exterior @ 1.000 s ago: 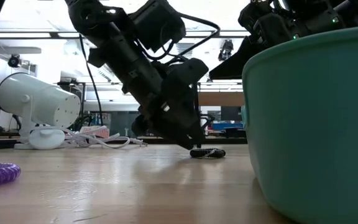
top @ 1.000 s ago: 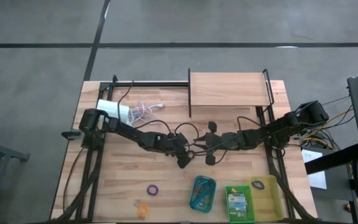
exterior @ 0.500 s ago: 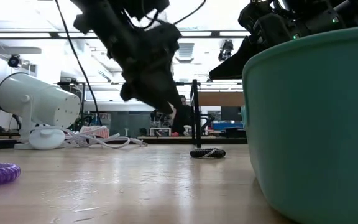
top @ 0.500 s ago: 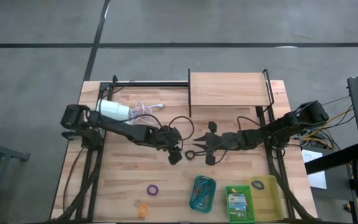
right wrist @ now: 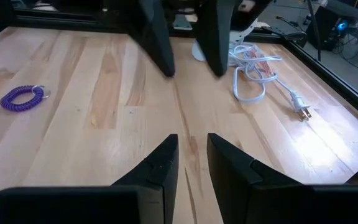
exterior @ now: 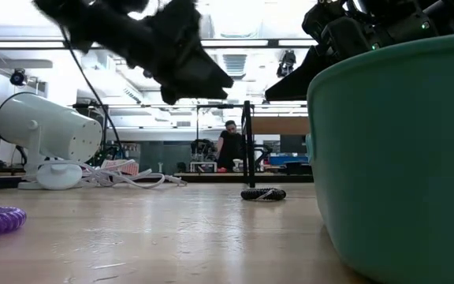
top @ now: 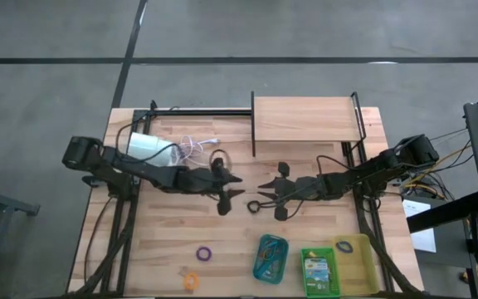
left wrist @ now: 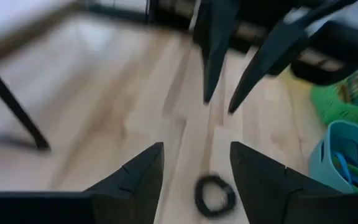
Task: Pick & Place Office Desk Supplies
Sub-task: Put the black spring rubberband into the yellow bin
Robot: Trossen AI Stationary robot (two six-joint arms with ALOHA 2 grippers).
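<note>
My left gripper (top: 237, 184) hangs open and empty above the black loop (left wrist: 215, 194), facing my empty, part-open right gripper (top: 256, 196).

We see a light wooden bench (top: 164, 224). On it lie a black loop (top: 255, 205) near the middle, a purple loop (top: 203, 252), an orange loop (top: 191, 281), a white lamp (top: 152, 147) with its cord (top: 191, 148), and teal (top: 270, 258), green (top: 319, 272) and yellow (top: 357, 264) trays side by side.

No text legible — none anywhere.
</note>
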